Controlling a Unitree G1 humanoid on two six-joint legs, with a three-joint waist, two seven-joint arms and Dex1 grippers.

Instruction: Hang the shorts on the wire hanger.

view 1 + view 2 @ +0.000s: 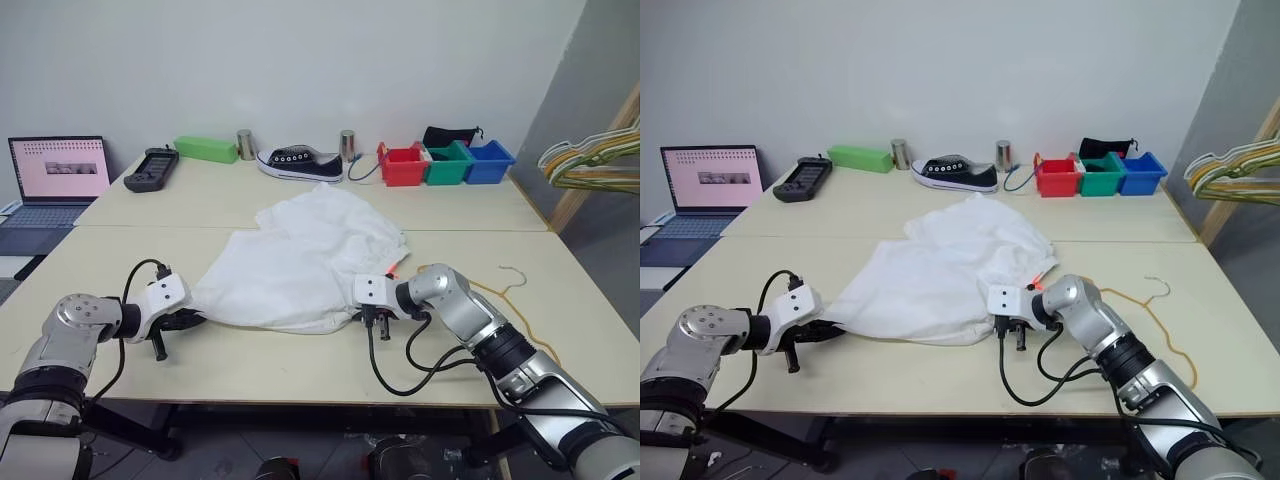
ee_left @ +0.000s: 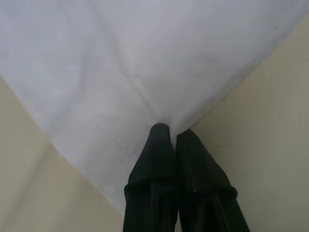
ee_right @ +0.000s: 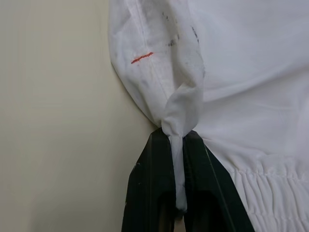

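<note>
Both grippers, left (image 1: 186, 320) and right (image 1: 362, 317), are clamped shut on opposite near corners of the shorts (image 1: 300, 262), which lie spread on the table (image 1: 300, 372); lift evenly, keeping the fabric taut, toward the hanger (image 1: 512, 292) at right

My right arm lies over part of the wire hanger (image 1: 512, 283), so I see just its hook and a stretch of wire near the tabletop's right edge. My right gripper (image 1: 362, 318) sits at the shorts' (image 1: 300, 265) edge, a twist of cloth pinched between its fingertips. The laptop (image 1: 55, 185) is cut off by the picture's left edge, and the bunched hangers (image 1: 592, 160) run off the right edge. Whatever sits inside the 3 bins (image 1: 445, 163) at the tabletop's far right corner is too small to tell.
</note>
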